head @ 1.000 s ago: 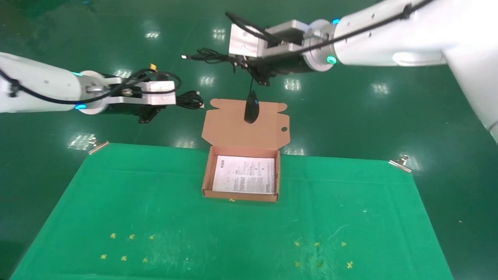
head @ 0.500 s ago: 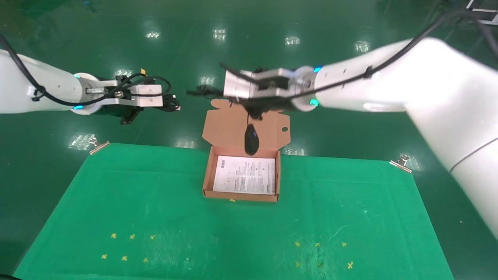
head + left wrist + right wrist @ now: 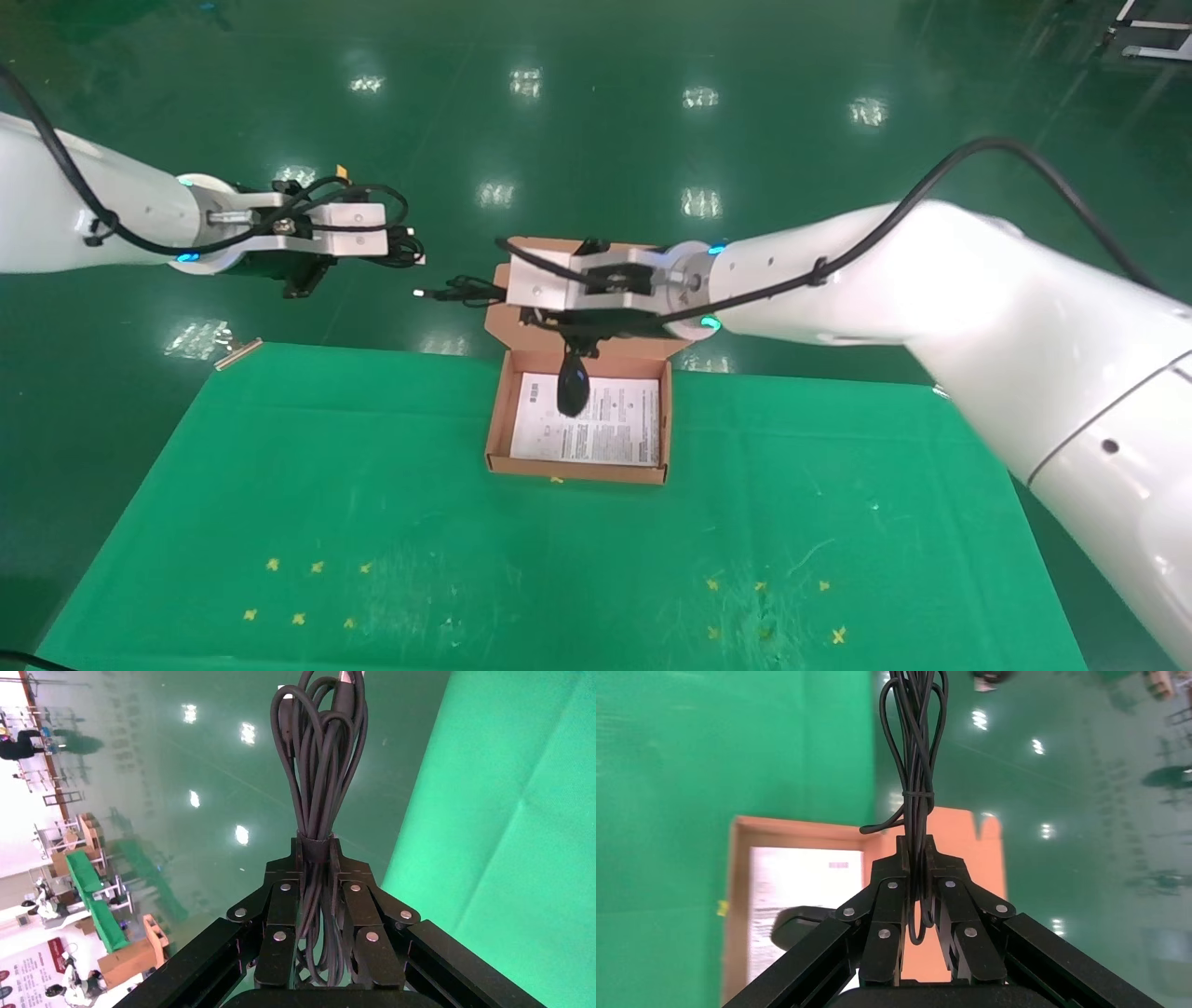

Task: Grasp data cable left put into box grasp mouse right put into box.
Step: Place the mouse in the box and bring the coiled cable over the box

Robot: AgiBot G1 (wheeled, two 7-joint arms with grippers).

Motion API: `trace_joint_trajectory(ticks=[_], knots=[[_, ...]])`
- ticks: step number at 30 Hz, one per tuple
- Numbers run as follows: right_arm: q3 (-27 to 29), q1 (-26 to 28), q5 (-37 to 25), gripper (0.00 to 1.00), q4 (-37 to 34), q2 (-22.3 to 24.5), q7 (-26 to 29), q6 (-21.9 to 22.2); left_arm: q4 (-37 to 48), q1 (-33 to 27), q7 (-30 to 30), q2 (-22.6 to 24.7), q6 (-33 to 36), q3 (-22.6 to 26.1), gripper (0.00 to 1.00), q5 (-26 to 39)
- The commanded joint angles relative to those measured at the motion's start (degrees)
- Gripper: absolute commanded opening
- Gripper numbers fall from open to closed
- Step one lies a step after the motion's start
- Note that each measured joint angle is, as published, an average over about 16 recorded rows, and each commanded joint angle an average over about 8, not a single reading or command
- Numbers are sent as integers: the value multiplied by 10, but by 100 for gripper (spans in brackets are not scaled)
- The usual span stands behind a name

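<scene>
Right arm's dropped a lot in the last sec: the right gripper (image 3: 521, 298), jaws pinched on the bundled thin black cord (image 3: 912, 755), has come down from well above the flap to still well above the back wall of the shallow salmon-orange cardboard box (image 3: 497, 410). The small black oval mouse (image 3: 572, 390) dangling from that cord now hangs inside the box outline, over the white leaflet floor (image 3: 615, 429), maybe touching, can't tell. So mouse placing looks nearly done; likely needs a bit more descent, then release.

Left gripper (image 3: 396, 250) waits off to the L, beyond the green cloth-covered table (image 3: 372, 522), jaws clamped on the thin black looped data cable (image 3: 320, 776), still to go in.

Obstacles: the upright tabbed lid (image 3: 521, 253) sits right behind the R wrist, and the USB end (image 3: 424, 293) pokes toward the L arm. Cord could snag on the rim.
</scene>
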Motion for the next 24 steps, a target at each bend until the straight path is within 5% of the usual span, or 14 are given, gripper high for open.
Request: trace_joint_trajectory(ticks=[1,24], knots=[[-14,-4,11,0,6,0,3,5,-1,0,-1,0,0,0,0,1],[-109,-48,71,0,-54,-1,142,94,-5,1,-4,-2,1,0,0,3]])
